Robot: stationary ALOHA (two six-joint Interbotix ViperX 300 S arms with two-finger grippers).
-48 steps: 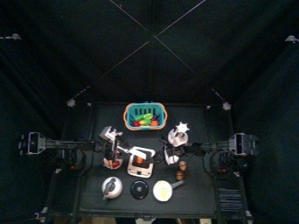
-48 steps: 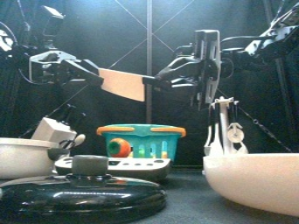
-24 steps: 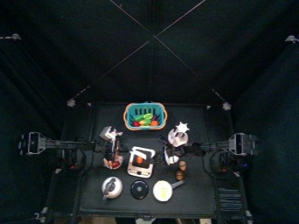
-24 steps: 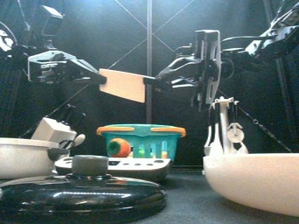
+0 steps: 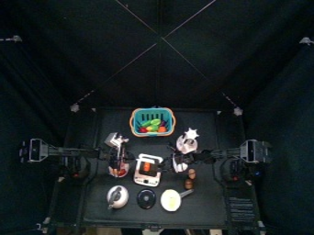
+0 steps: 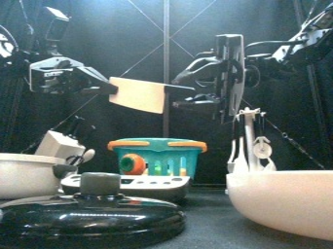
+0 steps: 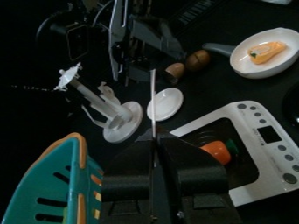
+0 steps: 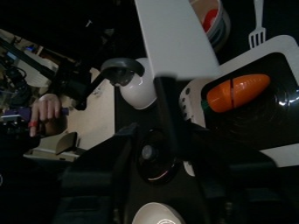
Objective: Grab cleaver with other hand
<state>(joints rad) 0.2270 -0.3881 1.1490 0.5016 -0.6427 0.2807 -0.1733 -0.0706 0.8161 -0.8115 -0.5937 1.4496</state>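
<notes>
The cleaver (image 6: pixel 138 94), a flat whitish blade with a dark handle, hangs level in the air above the white toy cooker. My left gripper (image 6: pixel 107 87) is shut on the blade's left edge. In the left wrist view the cleaver (image 7: pixel 155 103) shows edge-on as a thin line pinched between the jaws of the left gripper (image 7: pixel 155 154). My right gripper (image 6: pixel 196 89) is at the handle end with its jaws open on either side of the handle. The right wrist view shows the cleaver (image 8: pixel 176 35) running away from the right gripper (image 8: pixel 163 131).
A white bowl (image 6: pixel 279 199) and a black lid (image 6: pixel 85 212) stand at the table's front. A white utensil stand (image 6: pixel 250 146) is at the right. Below the arms lie a white toy cooker with an orange carrot on its black top and a small plate (image 7: pixel 267 51).
My left gripper closed on the blade's left edge. My right gripper, shut on the handle before, has just opened. The cleaver has stayed at about the same height.
</notes>
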